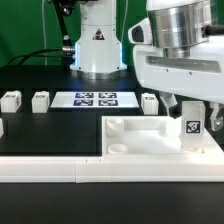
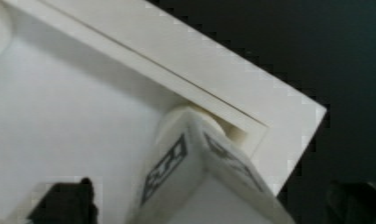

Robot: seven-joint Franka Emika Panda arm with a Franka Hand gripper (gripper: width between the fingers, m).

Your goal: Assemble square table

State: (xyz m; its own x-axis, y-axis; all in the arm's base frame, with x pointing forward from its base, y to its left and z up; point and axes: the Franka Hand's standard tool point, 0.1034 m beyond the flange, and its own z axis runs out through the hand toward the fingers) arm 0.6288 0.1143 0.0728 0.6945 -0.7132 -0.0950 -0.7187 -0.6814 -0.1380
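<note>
Jaws released: the gripper (image 2: pixel 217 200) holds its fingers (image 2: pixel 64 200) wide apart, clear of the tagged table leg (image 1: pixel 192 128), upright at a corner of the square tabletop (image 1: pixel 135 142).

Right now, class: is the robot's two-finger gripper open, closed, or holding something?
Gripper: open, straddling the small white plastic tagged leg without gripping it.

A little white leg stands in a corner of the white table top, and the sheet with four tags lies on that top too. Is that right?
No. The leg does stand in a corner of the table top, but the marker board with four tags lies on the black table behind it, not on it, as the exterior view shows.
</note>
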